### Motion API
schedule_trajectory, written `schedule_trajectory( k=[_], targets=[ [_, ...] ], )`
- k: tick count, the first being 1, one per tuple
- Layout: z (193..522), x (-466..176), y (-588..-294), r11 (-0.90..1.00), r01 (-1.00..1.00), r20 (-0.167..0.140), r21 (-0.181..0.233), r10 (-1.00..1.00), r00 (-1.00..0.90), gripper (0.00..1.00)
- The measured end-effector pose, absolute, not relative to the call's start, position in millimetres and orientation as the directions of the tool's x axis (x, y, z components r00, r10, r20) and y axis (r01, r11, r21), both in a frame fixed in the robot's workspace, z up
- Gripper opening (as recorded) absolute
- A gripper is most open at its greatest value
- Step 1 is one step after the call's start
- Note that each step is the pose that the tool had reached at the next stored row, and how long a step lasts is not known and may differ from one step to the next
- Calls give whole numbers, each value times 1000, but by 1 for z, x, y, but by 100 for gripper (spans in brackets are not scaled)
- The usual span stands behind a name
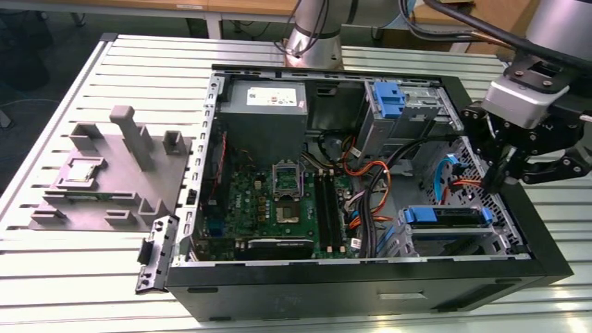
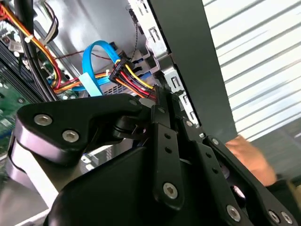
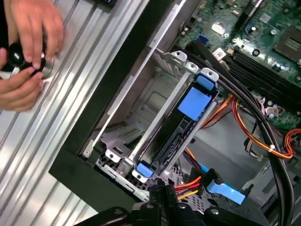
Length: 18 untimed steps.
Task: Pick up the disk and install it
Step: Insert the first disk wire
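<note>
Sitting in its bay, the disk (image 1: 447,216) lies below the hand (image 1: 504,182).

I worked in what looked like a robotics lab or electronics test bench: an opened desktop computer case (image 1: 370,277) lay on a slotted aluminium table (image 1: 74,257), its motherboard (image 1: 277,201) and cables bare. A grey fixture block (image 1: 111,173) sat beside the case, and a person's hands (image 3: 28,52) gripped a knob-like device at the table's edge.

tool (image 1: 504,182) pointing down, fingers together
</note>
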<state>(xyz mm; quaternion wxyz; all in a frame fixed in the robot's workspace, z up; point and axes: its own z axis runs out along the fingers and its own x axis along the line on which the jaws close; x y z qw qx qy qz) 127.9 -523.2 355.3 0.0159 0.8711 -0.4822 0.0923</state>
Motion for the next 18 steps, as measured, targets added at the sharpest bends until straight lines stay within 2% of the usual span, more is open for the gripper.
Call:
schedule_trajectory(
  k=[5,18],
  targets=[
    [355,128,-522,-410,-910,176,-61,-902,395,16],
    [353,128,-522,-235,-970,176,-61,-959,221,16]
  ],
)
